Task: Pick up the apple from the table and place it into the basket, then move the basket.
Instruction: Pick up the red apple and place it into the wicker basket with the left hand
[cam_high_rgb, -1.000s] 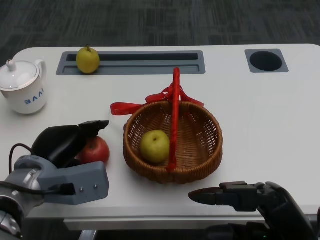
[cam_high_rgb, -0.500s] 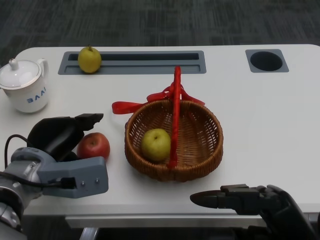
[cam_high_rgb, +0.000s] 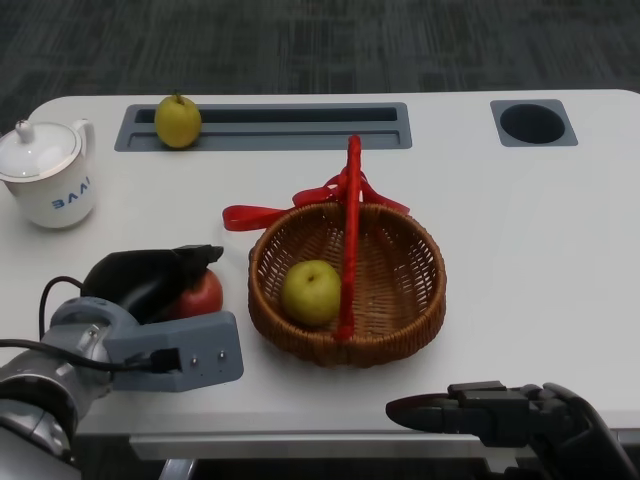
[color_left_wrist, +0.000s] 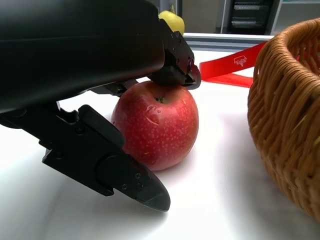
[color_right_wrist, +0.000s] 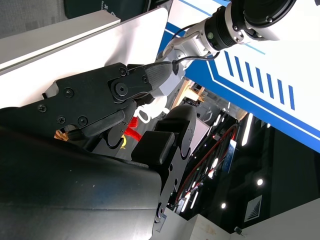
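Red apple (color_left_wrist: 156, 124) sits on the worktop (cam_high_rgb: 520, 230), just left of the wicker basket (cam_high_rgb: 400, 335). Left robot hand (cam_high_rgb: 150, 280) is spread around it, upper finger touching the top. A firm closure is advised before lifting. Right robot hand (cam_high_rgb: 470, 410): fingers extended, nothing held.

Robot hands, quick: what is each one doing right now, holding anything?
Left robot hand: fingers around the red apple, touching its top; firm grip cannot be told.
Right robot hand: holds nothing, fingers stretched out at the table edge.
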